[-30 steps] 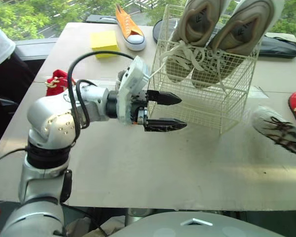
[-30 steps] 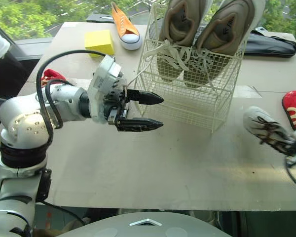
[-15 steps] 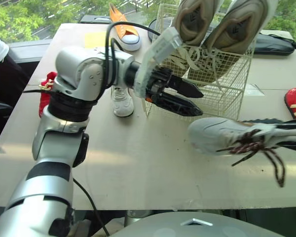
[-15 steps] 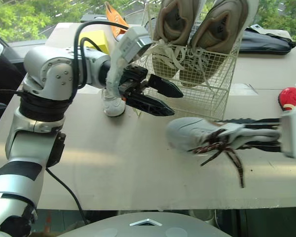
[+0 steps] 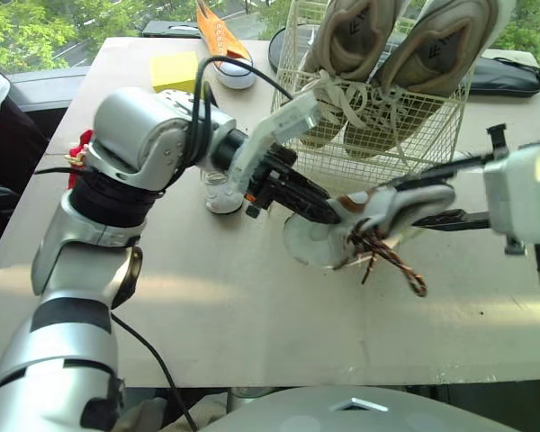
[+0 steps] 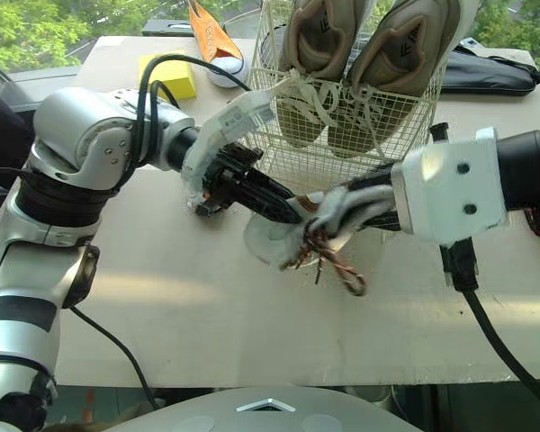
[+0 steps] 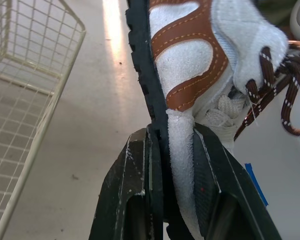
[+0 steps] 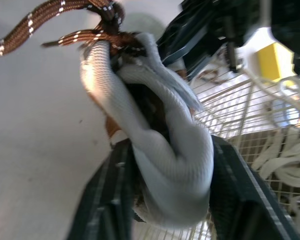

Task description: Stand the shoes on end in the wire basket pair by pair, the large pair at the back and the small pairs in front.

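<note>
Shoe sole half hidden in left hand

A bright workroom or lab is indicated. Green trees are seen beyond the far edge of a beige tabletop, on which a wire basket and a yellow block are set.

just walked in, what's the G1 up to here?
The left tool is closing on one brown-laced white shoe while the right tool is opening around it, in front of the wire basket. The large tan pair already stands on end in the basket. A small white shoe and an orange sneaker sit on the table, not yet loaded.
</note>
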`<state>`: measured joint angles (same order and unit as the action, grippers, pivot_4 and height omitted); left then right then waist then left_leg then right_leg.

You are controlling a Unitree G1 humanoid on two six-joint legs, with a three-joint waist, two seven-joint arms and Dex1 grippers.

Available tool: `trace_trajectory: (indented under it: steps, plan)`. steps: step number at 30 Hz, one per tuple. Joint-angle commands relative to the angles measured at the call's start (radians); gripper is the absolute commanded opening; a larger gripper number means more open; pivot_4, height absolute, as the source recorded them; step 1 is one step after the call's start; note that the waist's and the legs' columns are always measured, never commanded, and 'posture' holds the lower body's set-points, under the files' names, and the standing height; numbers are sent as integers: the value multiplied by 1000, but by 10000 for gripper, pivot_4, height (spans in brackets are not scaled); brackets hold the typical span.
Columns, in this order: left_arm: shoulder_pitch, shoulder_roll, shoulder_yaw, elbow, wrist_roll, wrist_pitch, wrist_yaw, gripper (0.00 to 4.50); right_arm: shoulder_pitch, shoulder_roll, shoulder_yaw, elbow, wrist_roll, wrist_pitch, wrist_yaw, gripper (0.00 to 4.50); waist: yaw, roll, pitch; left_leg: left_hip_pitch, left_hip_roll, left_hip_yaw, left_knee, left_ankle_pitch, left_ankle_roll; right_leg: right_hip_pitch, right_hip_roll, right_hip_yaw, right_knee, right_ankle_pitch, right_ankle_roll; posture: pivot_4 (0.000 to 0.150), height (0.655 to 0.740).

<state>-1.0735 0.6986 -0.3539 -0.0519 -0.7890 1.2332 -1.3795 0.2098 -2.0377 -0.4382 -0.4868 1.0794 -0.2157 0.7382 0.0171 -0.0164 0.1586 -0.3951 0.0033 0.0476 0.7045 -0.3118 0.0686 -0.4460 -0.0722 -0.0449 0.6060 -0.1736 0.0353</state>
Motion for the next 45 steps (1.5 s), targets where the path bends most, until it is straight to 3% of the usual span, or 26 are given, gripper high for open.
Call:
trace_trajectory:
  steps: [1, 2, 4, 6, 8, 11, 16, 20, 24, 33, 34, 35, 36, 37, 42, 44, 45]
  plan:
    - [24, -24, 125, -54, -68, 33, 62, 4732, -28, 26, -20, 40, 46, -13, -98, 36265, 1, 0, 0, 0, 0, 0, 1, 0, 0, 0, -1, -1, 0, 0, 0, 1500, 7400]
    - [40, -27, 167, -54, -79, 38, 86, 4732, -44, 56, -4, 42, 45, 32, -108, 41023, 2, 0, 0, 0, 0, 0, 1, 0, 0, 0, -1, -1, 0, 0, 0, 1500, 7400]
    - [76, -56, 276, -53, -106, 31, 163, 4731, -86, 160, 29, 46, 112, 117, -150, 45000, 2, -1, -1, -1, 0, -1, 1, 0, 0, 0, -1, -2, 0, 0, 0, 1500, 7400]
    - [108, -82, 366, -55, -123, 23, 243, 4731, -154, 298, 70, 52, 204, 168, -212, 45000, 3, -3, -1, -1, 0, -2, 1, 0, 0, 1, -1, -4, -1, 0, 0, 1500, 7400]
    - [125, -101, 423, -63, -143, 34, 308, 4731, -268, 431, 126, 62, 201, 196, -241, 45000, 1, -3, -1, -1, 0, -3, 1, 0, 0, 2, 0, -5, -2, 0, 0, 1500, 7400]
    - [138, -127, 460, -77, -159, 36, 377, 4730, -534, 613, 207, 106, 235, 262, -257, 45000, -3, -3, 0, 1, -1, -3, 1, 1, -1, 4, 2, -5, -1, 1, 2, 1500, 7400]
    - [92, -227, 536, -34, -196, -4, 494, 4730, -851, 792, 288, 171, 250, 475, -228, 45000, -3, -2, 2, 15, 0, -1, 0, 2, -3, 15, 4, -2, 2, 0, 1, 1500, 7400]
    - [15, -335, 663, 43, -280, -31, 636, 4729, -884, 828, 310, 134, 276, 669, -173, 45000, 2, -3, 1, 15, 0, -2, 0, 2, -2, 15, 5, -2, 3, 1, 1, 1500, 7400]
    - [-6, -364, 697, 49, -291, -82, 694, 4729, -907, 891, 292, 144, 358, 822, -241, 45000, -2, -3, 1, 15, -1, -1, 0, 1, -1, 14, 4, -2, 3, 3, 4, 1500, 7400]
    - [87, -333, 503, -72, -181, -227, 561, 4728, -971, 1088, 290, 105, 466, 952, -433, 45000, -1, -3, 1, 14, -1, 0, -1, 1, -1, 14, 8, -1, 2, 4, 4, 1500, 7400]
    - [95, -327, 487, -77, -168, -242, 547, 4728, -965, 1102, 285, 94, 478, 960, -444, 40012, -1, -3, 1, 14, -1, 0, -1, 1, -1, 14, 8, -1, 2, 4, 4, 1500, 7400]
    - [101, -319, 474, -78, -156, -253, 532, 4728, -953, 1110, 279, 80, 491, 965, -452, 39586, -1, -3, 1, 14, -1, 0, -1, 1, -1, 14, 8, -1, 2, 4, 4, 1500, 7400]
    - [107, -309, 461, -79, -143, -265, 516, 4728, -943, 1116, 273, 68, 495, 969, -456, 32690, -1, -3, 1, 14, -1, 0, -1, 1, -1, 14, 8, -1, 2, 4, 4, 1500, 7400]
    - [112, -304, 455, -80, -136, -273, 508, 4728, -932, 1120, 266, 57, 497, 974, -462, 31400, -1, -3, 1, 14, -1, 0, -1, 1, -1, 14, 8, -1, 2, 4, 4, 1500, 7400]
    - [139, -274, 444, -76, -106, -310, 487, 4727, -871, 1133, 232, 4, 448, 981, -477, 9018, -2, -3, 1, 14, -1, 0, -1, 1, -1, 14, 9, -1, 2, 3, 4, 1500, 7400]
    - [154, -252, 458, -72, -114, -309, 475, 14835, -843, 1139, 215, -15, 417, 972, -479, 4477, -2, -3, 1, 14, -1, 0, -1, 1, -1, 14, 10, 0, 2, 3, 4, 1500, 7400]
    - [164, -241, 460, -77, -107, -317, 476, 17716, -827, 1138, 206, -25, 396, 969, -477, 3485, -2, -3, 1, 14, -1, 0, -1, 1, -1, 14, 10, 0, 2, 3, 4, 1500, 7400]
